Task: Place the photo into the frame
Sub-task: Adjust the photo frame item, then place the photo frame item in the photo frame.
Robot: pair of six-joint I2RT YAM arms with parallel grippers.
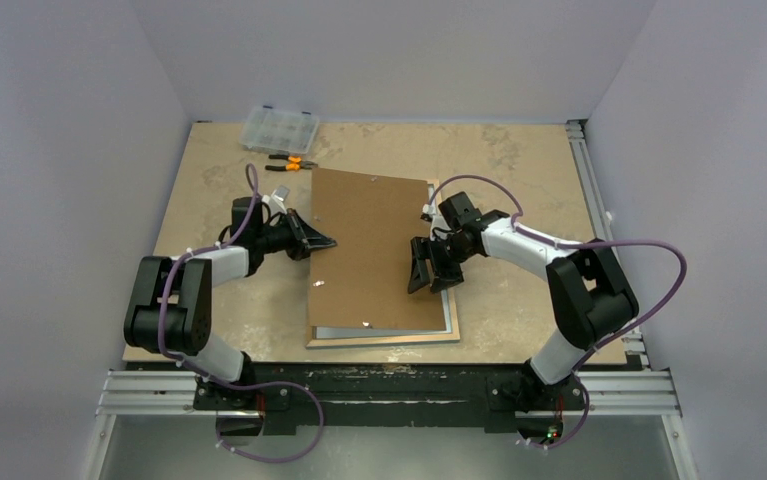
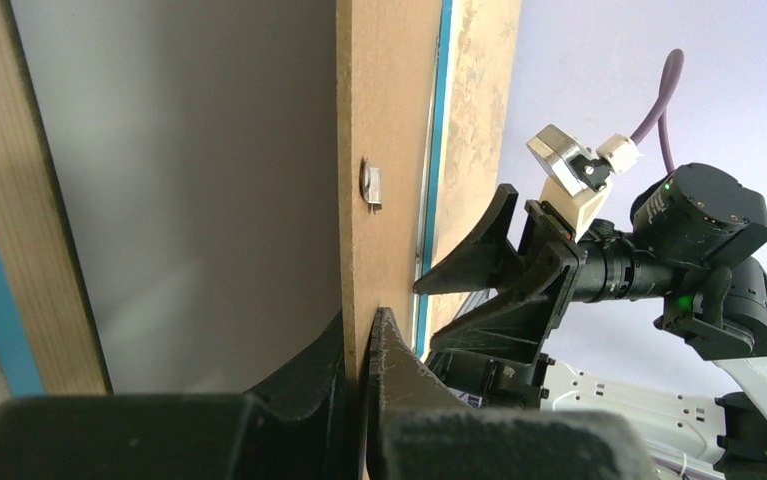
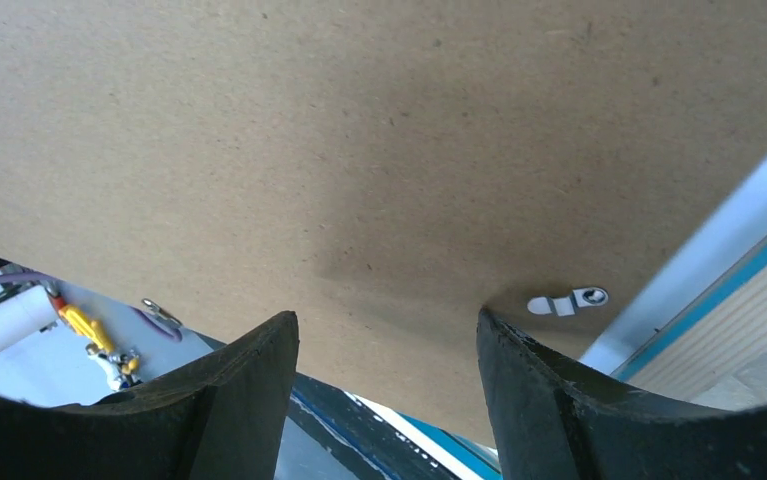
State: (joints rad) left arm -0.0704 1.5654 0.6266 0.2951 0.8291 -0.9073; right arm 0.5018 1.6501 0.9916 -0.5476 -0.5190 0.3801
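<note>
- Photo (image 2: 209,200): a pale grey-white sheet fills the left-centre of the left wrist view. It lies inside the frame's opening under the raised brown board. It looks like the photo's plain back, but no print shows, so I cannot be sure.
- Frame (image 1: 384,341) lies flat in the lower middle of the overhead view. Only its light wood bottom and right rails peek out past the board. The wrist views show a bright blue line along its edge.
- Board (image 1: 374,245), brown cardboard, covers nearly all of the frame in the centre of the overhead view. A small metal tab (image 3: 569,300) sits on it near its right edge.
- Left gripper (image 1: 327,243) is at the board's left edge, left of centre. Its fingers (image 2: 399,370) are pinched tight on that edge, which is lifted clear of the frame's left rail.
- Right gripper (image 1: 427,280) is right of centre, over the board's right edge. Its fingers (image 3: 249,370) are spread well apart with nothing between them. I cannot tell whether they touch the board.
- Table (image 1: 519,190), a mottled tan top, carries everything.
- Pliers (image 1: 289,162) with orange handles lie at upper left, just beyond the board's top corner.
- Plastic box (image 1: 279,128), clear with compartments, sits behind the pliers at the table's far edge.
</note>
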